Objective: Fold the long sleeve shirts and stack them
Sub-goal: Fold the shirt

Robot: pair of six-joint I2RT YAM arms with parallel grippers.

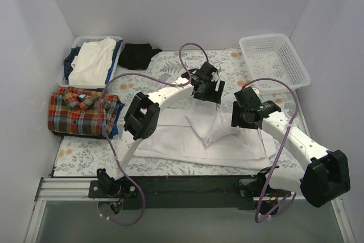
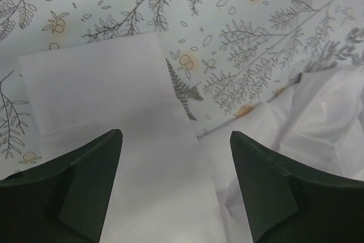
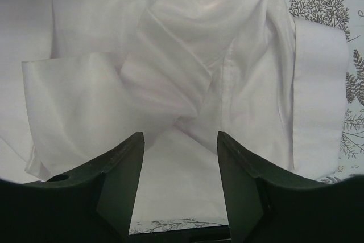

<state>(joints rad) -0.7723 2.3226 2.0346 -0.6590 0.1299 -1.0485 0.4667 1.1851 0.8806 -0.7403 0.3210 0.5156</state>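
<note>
The white collared shirt (image 1: 199,138) lies partly folded on the floral cloth in front of the arms, one sleeve bunched across its middle (image 3: 216,55). The plaid shirt (image 1: 79,111) lies folded at the left. My left gripper (image 1: 208,96) is open and empty, hovering over the shirt's far edge; its wrist view shows white fabric (image 2: 114,118) below the spread fingers. My right gripper (image 1: 245,119) is open and empty above the shirt's right part, with the bunched sleeve ahead of its fingertips (image 3: 128,157).
A white basket (image 1: 94,61) at the back left holds folded white and blue clothes. A small black garment (image 1: 136,55) lies beside it. An empty white basket (image 1: 274,61) stands at the back right. White walls enclose the table on three sides.
</note>
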